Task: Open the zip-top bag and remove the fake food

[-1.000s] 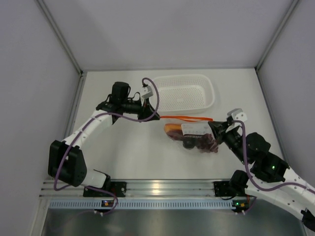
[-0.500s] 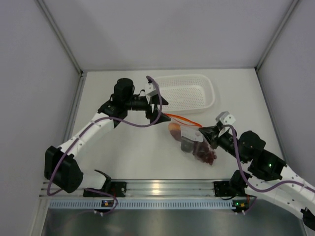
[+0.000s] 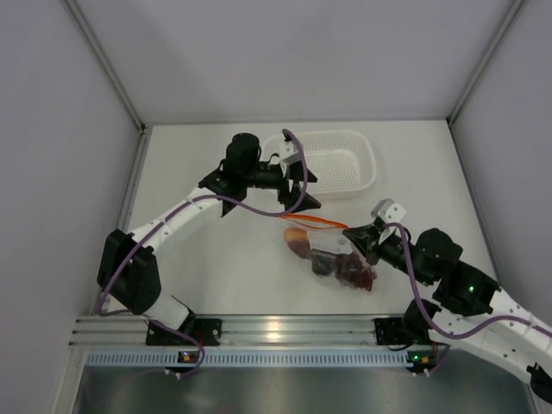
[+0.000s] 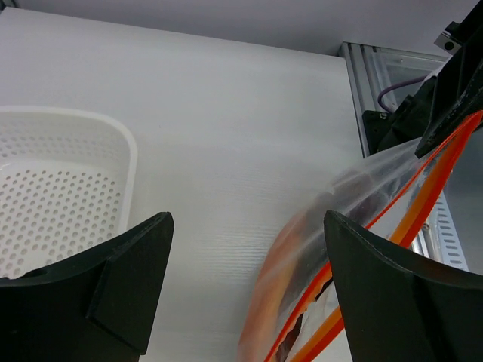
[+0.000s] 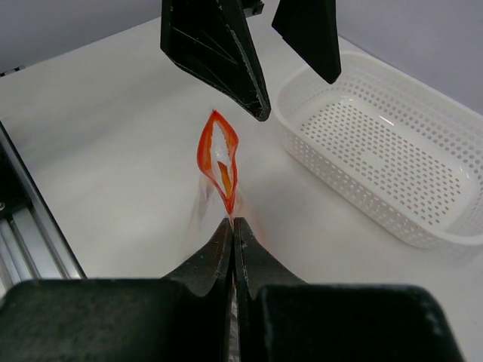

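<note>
Clear zip-top bag (image 3: pixel 321 246) sits mid-worktop (image 3: pixel 216 259), just on the near side of white basket (image 3: pixel 369 177), w/ fake food (image 3: pixel 345 269) bunched in its low end. One end of the orange zip strip (image 5: pixel 216 154) is pinched tight in right end effector (image 5: pixel 232 223); the mouth gapes as a narrow lens. Over it, left end effector (image 4: pixel 247 220) is spread wide, holding nothing. Bag is prob. light, floppy, slick film; the food is the only real weight & may slide. The strip looks the stiffest part, so best to grab one lip there, opp. the pinch, not the film.
</note>
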Available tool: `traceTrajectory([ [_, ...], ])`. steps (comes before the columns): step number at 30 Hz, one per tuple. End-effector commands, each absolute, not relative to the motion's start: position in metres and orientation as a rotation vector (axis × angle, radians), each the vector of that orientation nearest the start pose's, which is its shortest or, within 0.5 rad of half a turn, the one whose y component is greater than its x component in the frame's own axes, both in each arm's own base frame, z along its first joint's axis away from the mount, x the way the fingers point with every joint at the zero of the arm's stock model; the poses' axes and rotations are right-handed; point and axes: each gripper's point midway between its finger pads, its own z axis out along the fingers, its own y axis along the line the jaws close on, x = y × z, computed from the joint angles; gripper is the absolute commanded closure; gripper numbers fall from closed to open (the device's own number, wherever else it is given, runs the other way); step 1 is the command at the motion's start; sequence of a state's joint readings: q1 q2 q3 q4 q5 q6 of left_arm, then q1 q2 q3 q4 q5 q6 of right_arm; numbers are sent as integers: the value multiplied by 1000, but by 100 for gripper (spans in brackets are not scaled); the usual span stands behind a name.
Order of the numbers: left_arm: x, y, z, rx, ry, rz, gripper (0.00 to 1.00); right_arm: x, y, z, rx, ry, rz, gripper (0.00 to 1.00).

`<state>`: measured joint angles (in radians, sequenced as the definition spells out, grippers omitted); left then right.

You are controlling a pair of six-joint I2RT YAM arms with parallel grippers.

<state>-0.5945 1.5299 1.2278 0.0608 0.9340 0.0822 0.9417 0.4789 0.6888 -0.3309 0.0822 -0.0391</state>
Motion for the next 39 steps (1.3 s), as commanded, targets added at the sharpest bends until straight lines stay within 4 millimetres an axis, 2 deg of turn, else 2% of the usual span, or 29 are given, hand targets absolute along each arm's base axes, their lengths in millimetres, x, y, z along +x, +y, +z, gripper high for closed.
traceTrajectory([
  [1,265,-359,309,1286,1250,-1232,14,164,195,322,-695,1427,634,100],
  [10,247,-355,288,1339,1261,-1317,14,170,191,320,-669,1445,601,100],
  [14,250,-354,278,1323,1293,-1287,15,166,194,321,-690,1435,623,100],
  [21,252,-357,265,1328,1326,-1305,21,163,195,322,-698,1425,637,100],
  [25,245,-356,255,1349,1348,-1359,26,164,194,323,-690,1423,633,100],
  [28,239,-353,240,1358,1392,-1386,27,165,195,322,-691,1427,630,100],
  [33,232,-351,230,1371,1409,-1425,28,166,197,320,-696,1435,630,100],
  [37,235,-352,222,1367,1431,-1431,40,166,197,321,-692,1434,631,100],
  [38,235,-352,220,1363,1442,-1433,49,166,197,320,-693,1435,631,100],
  [39,235,-353,220,1362,1443,-1434,51,166,196,321,-690,1433,630,100],
])
